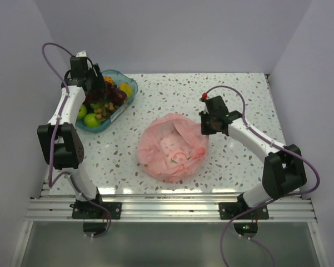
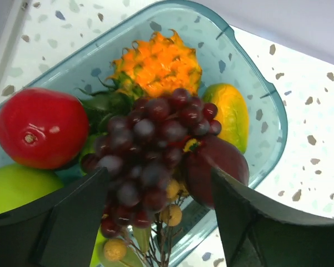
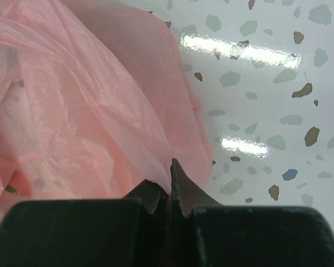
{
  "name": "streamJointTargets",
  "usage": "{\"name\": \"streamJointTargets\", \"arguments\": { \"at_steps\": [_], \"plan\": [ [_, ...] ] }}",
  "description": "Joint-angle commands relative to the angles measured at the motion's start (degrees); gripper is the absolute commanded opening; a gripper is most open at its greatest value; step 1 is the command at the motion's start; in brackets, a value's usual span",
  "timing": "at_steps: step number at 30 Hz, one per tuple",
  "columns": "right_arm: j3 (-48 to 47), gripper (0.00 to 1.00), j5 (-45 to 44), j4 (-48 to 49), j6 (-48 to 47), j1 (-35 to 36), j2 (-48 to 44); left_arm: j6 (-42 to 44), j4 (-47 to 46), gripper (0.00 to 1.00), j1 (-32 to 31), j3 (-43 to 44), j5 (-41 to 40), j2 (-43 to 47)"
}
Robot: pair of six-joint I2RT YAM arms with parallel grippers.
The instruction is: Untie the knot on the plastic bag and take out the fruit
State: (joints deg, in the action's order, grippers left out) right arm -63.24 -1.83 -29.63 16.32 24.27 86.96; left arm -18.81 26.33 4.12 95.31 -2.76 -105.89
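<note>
The pale-pink plastic bag (image 1: pixel 172 147) lies slack on the table's middle, its mouth facing up; the knot is out of view. My right gripper (image 1: pixel 204 125) is at the bag's right edge, shut on a fold of the thin pink plastic bag (image 3: pixel 72 100), which is pinched between the tips of the right gripper (image 3: pixel 171 167). My left gripper (image 1: pixel 97 84) hangs over the blue tray (image 1: pixel 130 97). In the left wrist view the left gripper (image 2: pixel 161 194) stands open astride the dark purple grapes (image 2: pixel 150 150), which are falling onto the other fruit. A lime-green apple (image 2: pixel 14 189) lies at the left.
The blue tray (image 2: pixel 267 111) also holds a red apple (image 2: pixel 41 127), a small pineapple (image 2: pixel 158 61), a yellow-green mango (image 2: pixel 230 114), a dark red fruit (image 2: pixel 222 164) and yellow berries (image 2: pixel 172 214). White walls close in the table at the back and on both sides.
</note>
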Motion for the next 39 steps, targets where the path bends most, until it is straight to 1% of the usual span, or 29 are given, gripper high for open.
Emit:
{"name": "streamJointTargets", "arguments": {
  "at_steps": [1,4,6,9,11,12,13,14,15,16,18,19,20,21,22,23,24,27,29,32,33,36,39],
  "plan": [
    [0.2,0.00,0.9,0.1,0.1,0.0,-2.1,-0.8,-3.1,0.81,-0.1,-2.2,4.4,4.1],
    [-0.2,0.01,0.6,-0.3,-0.3,0.1,-2.2,-1.8,-3.2,0.96,-0.3,-6.6,6.3,8.9],
    [-0.7,0.03,0.1,-1.0,-0.7,0.2,-2.3,-2.6,-2.6,0.98,-0.6,-10.1,7.0,12.9],
    [-1.9,0.07,-0.6,-2.3,-2.1,0.4,-2.6,-3.5,-1.6,0.99,-2.8,-15.0,7.2,17.4],
    [-3.3,0.10,-1.4,-3.2,-3.3,0.4,-2.8,-4.3,-0.6,0.99,-6.2,-17.4,6.2,21.8],
    [-3.9,0.15,-1.8,-4.4,-3.7,0.7,-2.9,-4.6,-0.1,0.99,-7.6,-19.7,5.1,24.4],
    [-5.1,0.19,-2.0,-5.0,-4.6,0.9,-3.2,-5.1,0.3,0.99,-10.7,-20.7,4.6,25.6],
    [-5.7,0.25,-2.3,-5.6,-5.1,1.0,-3.2,-6.6,0.7,0.99,-12.4,-23.0,4.5,26.9],
    [-6.4,0.36,-2.7,-6.7,-5.6,1.5,-3.3,-7.7,0.6,0.99,-13.9,-24.1,4.6,28.1],
    [-6.9,0.56,-2.7,-7.3,-6.4,1.7,-3.5,-8.8,0.5,0.99,-17.0,-25.2,4.8,30.2],
    [-8.8,0.74,-2.9,-8.9,-7.1,2.2,-4.1,-11.2,0.5,0.99,-20.4,-27.9,3.7,31.8],
    [-9.4,0.85,-3.3,-9.2,-8.0,3.4,-4.3,-12.2,0.8,0.99,-23.4,-28.5,3.2,32.9],
    [-11.0,0.88,-5.2,-9.6,-8.5,4.3,-4.8,-13.9,0.8,0.99,-24.9,-29.2,2.9,33.5],
    [-12.0,0.91,-6.3,-10.4,-9.0,6.4,-4.9,-14.7,0.8,0.99,-26.3,-30.7,2.9,33.9],
    [-13.1,0.93,-8.0,-11.0,-10.6,7.6,-4.9,-15.4,0.7,0.99,-28.9,-31.6,1.1,34.9],
    [-15.3,0.94,-10.8,-11.4,-11.5,9.0,-4.8,-16.8,0.3,0.99,-30.0,-32.5,0.7,35.2],
    [-16.4,0.95,-12.0,-11.8,-12.4,11.6,-4.6,-17.1,0.0,0.99,-30.9,-34.4,0.6,35.7],
    [-19.2,0.98,-14.3,-10.5,-15.6,15.8,-3.8,-18.5,0.7,0.99,-33.4,-36.7,-0.6,35.8],
    [-19.5,0.99,-15.3,-9.3,-18.2,16.8,-2.9,-19.6,0.9,0.99,-34.2,-38.2,-1.3,35.8],
    [-20.4,0.99,-15.8,-9.5,-20.7,17.6,1.4,-20.7,0.0,0.99,-35.1,-40.4,-1.9,36.3],
    [-20.8,0.99,-15.8,-9.9,-21.8,18.0,4.2,-20.9,-0.3,0.99,-35.7,-40.9,-1.8,36.1],
    [-21.7,0.99,-16.3,-10.2,-22.3,18.2,8.0,-21.8,-1.5,0.99,-36.6,-43.1,-1.3,35.1],
    [-20.2,0.99,-17.0,-8.0,-21.2,18.2,11.1,-22.8,-3.2,0.99,-38.2,-45.1,-0.8,33.8]
  ]
}}
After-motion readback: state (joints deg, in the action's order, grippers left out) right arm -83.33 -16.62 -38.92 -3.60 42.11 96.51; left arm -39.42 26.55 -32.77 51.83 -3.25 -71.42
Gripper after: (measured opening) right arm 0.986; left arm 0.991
